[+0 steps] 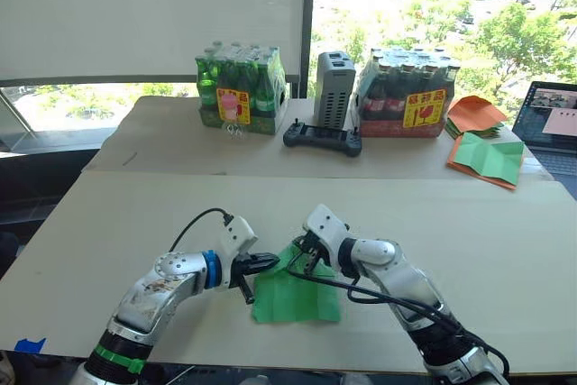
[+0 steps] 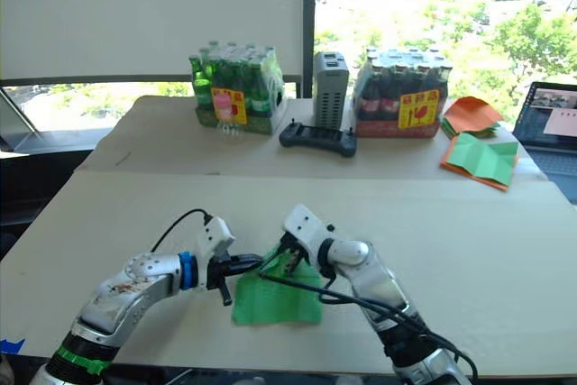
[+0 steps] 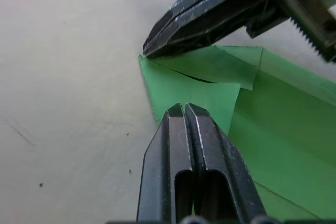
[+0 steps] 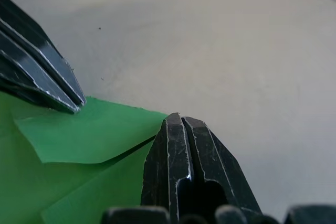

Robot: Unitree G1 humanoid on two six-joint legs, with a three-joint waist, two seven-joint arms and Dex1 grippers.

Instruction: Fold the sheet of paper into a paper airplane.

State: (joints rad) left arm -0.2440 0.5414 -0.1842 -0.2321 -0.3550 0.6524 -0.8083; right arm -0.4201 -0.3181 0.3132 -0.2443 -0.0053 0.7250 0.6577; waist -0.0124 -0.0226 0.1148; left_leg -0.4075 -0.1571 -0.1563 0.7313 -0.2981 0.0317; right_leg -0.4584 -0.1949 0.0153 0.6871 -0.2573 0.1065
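Fingers (image 3: 184,109) closed, pressing green sheet (image 1: 297,297)

Both arms reach in from the bottom of the frame and meet at lower centre. The left gripper (image 1: 259,270) points toward the right of the frame, its 2 black fingers pressed together. The right gripper (image 1: 304,257) angles down and toward the left, its fingers closed too, tips near the left one's.
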